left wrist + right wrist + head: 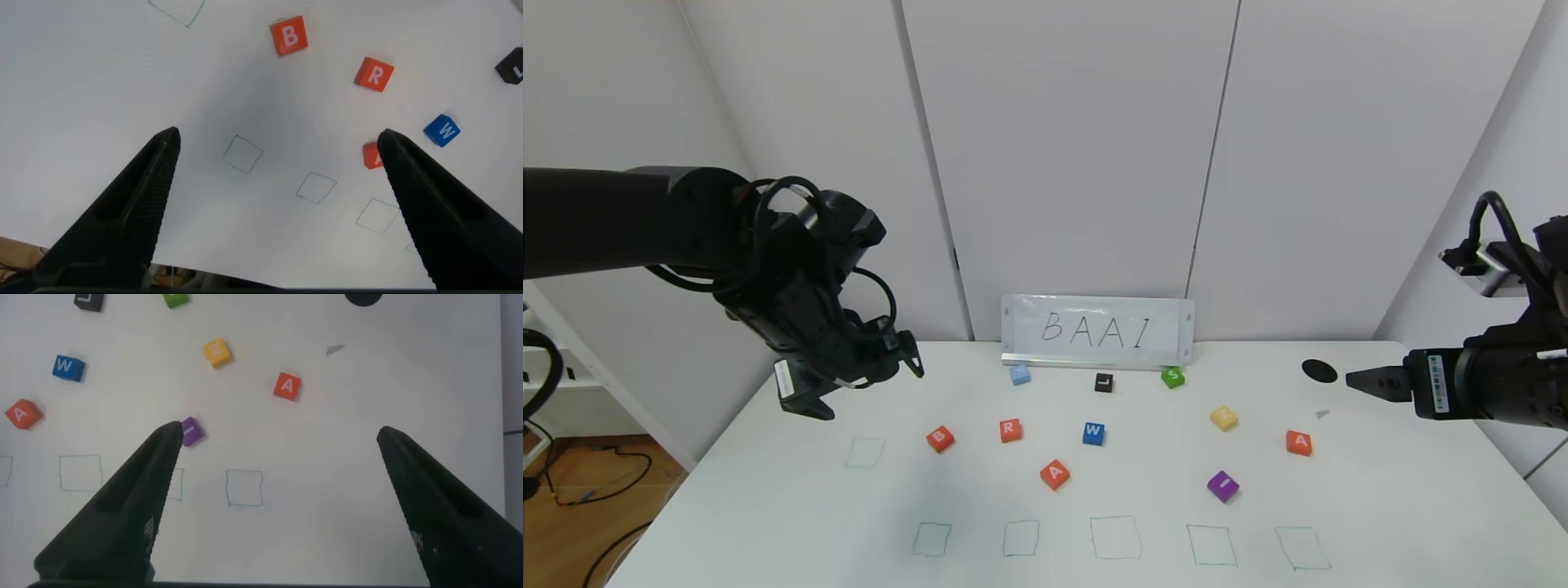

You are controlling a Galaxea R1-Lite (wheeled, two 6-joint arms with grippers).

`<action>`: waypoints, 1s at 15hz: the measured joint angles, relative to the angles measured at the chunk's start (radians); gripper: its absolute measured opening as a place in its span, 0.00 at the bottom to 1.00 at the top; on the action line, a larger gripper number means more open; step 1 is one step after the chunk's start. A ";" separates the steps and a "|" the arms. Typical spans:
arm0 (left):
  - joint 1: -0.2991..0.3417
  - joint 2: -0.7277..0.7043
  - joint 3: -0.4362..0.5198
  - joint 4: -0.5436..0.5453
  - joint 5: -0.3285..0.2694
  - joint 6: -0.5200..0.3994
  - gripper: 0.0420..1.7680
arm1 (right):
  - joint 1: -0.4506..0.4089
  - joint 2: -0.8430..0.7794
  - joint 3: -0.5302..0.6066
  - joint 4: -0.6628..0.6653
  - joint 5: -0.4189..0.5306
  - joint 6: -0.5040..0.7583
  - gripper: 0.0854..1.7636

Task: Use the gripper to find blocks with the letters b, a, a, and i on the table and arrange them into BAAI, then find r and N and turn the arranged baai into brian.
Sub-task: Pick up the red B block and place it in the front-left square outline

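On the white table (768, 506) lie the orange-red B block (940, 438), two orange-red A blocks (1054, 474) (1298, 443) and the purple I block (1223, 486). The orange-red R (1010, 430) sits just right of the B. I cannot read an N on any block. My left gripper (862, 390) hangs open high above the table's left part, with B (288, 36) and R (374, 74) ahead of it. My right gripper (1352, 380) is open above the right edge, with the purple block (190, 431) well below it and to its left. Both hold nothing.
A blue W block (1094, 433), a yellow block (1223, 418), a green S (1173, 377), a black L (1103, 382) and a light blue block (1019, 375) lie around. A whiteboard reading BAAI (1098, 330) leans at the back. Green drawn squares (1115, 537) line the front edge. A black hole (1319, 371) is at right.
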 joint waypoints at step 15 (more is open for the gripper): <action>-0.038 0.354 -0.127 -0.057 0.056 -0.216 0.97 | 0.037 0.003 0.020 -0.002 -0.009 -0.002 0.97</action>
